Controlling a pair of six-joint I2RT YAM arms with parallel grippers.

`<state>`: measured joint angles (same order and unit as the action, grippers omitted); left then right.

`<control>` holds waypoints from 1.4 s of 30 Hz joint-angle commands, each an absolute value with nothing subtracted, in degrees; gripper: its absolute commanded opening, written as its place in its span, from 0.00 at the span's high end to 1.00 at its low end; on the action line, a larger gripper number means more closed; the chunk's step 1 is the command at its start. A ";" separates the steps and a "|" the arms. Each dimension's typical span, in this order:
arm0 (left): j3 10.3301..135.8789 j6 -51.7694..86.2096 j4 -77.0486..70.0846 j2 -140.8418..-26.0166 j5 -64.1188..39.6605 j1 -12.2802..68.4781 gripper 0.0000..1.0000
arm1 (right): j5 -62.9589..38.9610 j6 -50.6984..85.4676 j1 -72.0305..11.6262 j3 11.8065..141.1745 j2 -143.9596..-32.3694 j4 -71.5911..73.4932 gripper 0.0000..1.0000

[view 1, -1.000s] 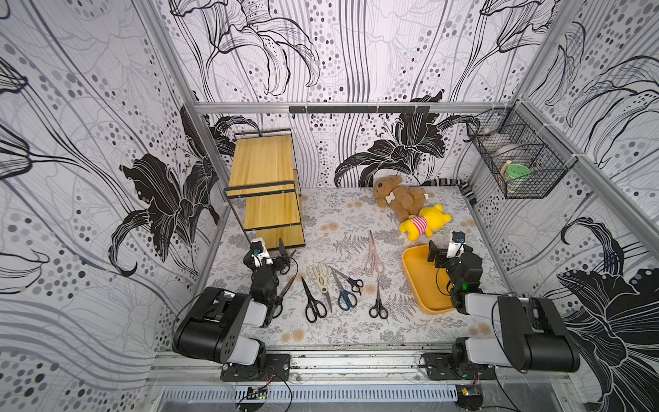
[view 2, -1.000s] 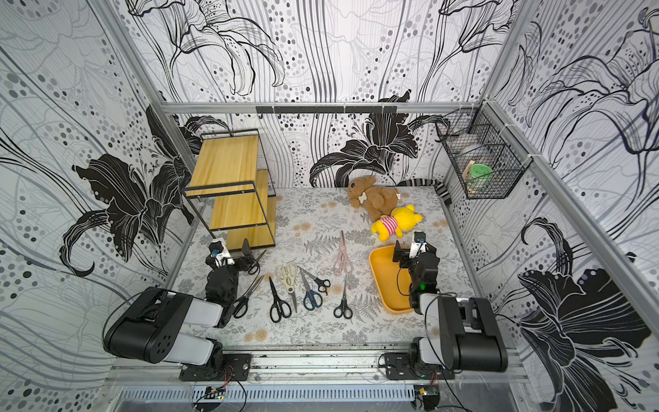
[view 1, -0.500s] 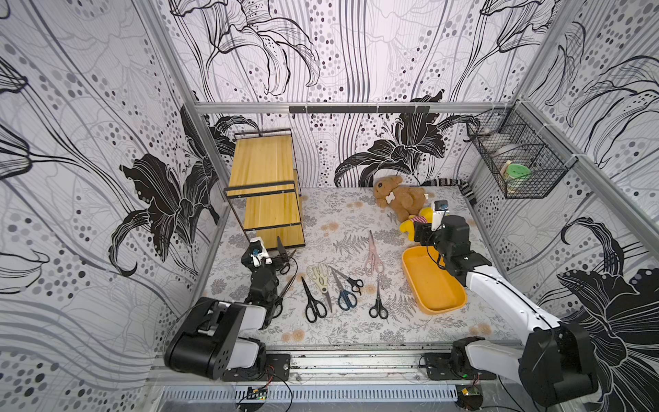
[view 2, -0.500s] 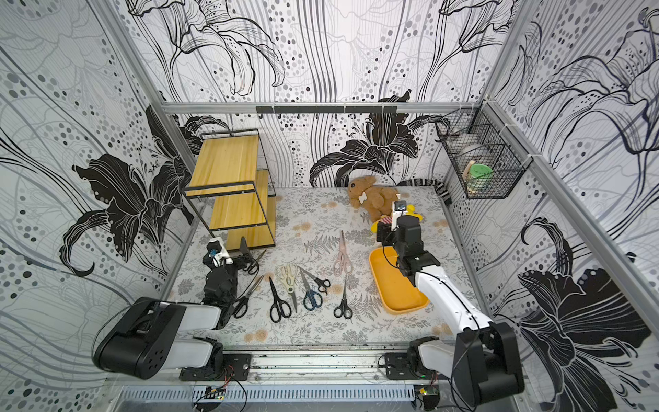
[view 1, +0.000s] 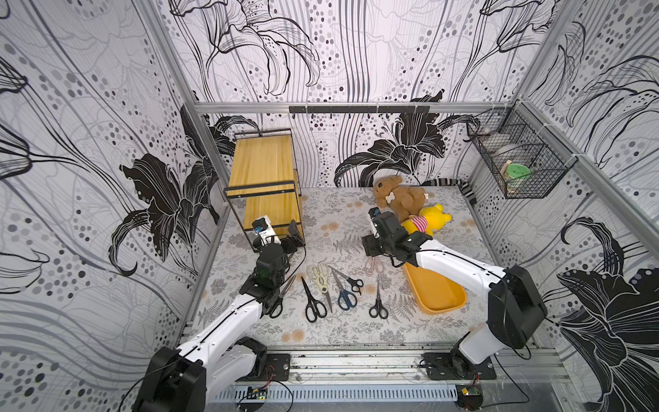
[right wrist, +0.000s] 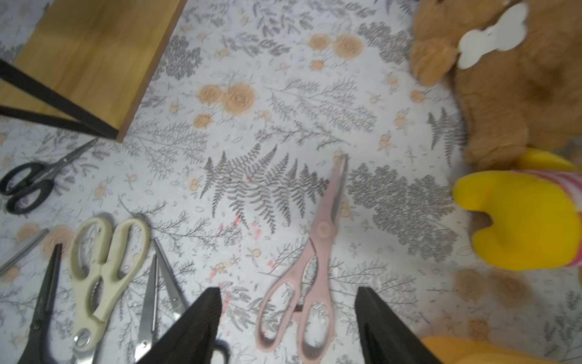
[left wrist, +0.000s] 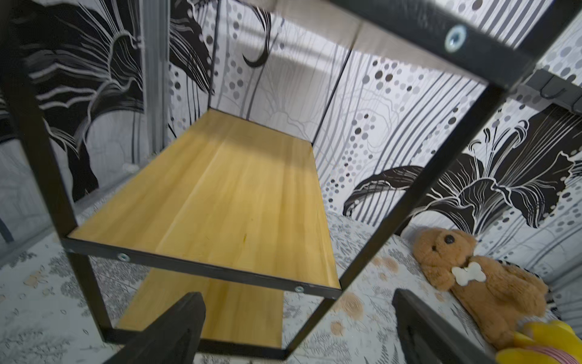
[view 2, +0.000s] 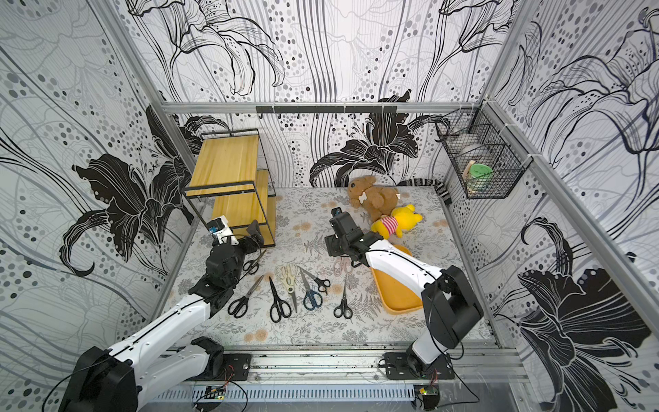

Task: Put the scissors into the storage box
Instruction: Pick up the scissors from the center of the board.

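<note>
The right arm crosses over the storage box (view 1: 439,298), a shallow orange-yellow plastic tray with rounded corners. It hides the box's far end in both top views, and the right wrist view catches only one corner of it. The right gripper (view 1: 371,247) covers the blades of the pink scissors (right wrist: 322,231) from above, so a top view shows only their pale loops, just beside the box's far corner on the floral cloth of the table (view 1: 338,217). The wrist view shows them whole: matte pink plastic handles and slim closed metal blades, with the long axis running front to back, the tip toward the back wall and the loops toward the front rail. The gripper's two black fingers stand apart with nothing clamped, and the loops lie below the gap; whether they touch is hard to tell. The other scissors lie in a loose row on the table between the arms. The cream kitchen shears (view 1: 320,277) have their loops to the back. A long black pair (view 1: 313,303), a dark blue-handled pair (view 1: 346,298), a small black pair (view 1: 354,283) in a V beside it and a slim black pair (view 1: 378,306) all point their tips backward. A grey-bladed black pair (view 2: 249,292) is half hidden by the left arm in a top view. A last black pair (view 2: 252,265) lies near the left gripper (left wrist: 297,294), whose fingers gape, empty, before the yellow wooden shelf (left wrist: 239,201) with its black metal frame.
</note>
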<state>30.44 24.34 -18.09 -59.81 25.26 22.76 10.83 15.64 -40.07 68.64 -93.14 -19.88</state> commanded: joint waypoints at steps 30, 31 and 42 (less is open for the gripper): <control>31.29 36.25 -0.53 -64.92 13.20 24.05 0.03 | 12.92 39.83 -45.79 78.16 -111.53 -37.36 0.69; 31.29 36.23 -0.59 -64.74 13.33 24.02 0.03 | 13.01 39.86 -45.79 78.58 -112.22 -37.36 0.69; 31.02 36.02 -0.35 -63.85 13.99 24.02 0.03 | 15.46 39.20 -44.59 78.71 -114.17 -36.08 0.70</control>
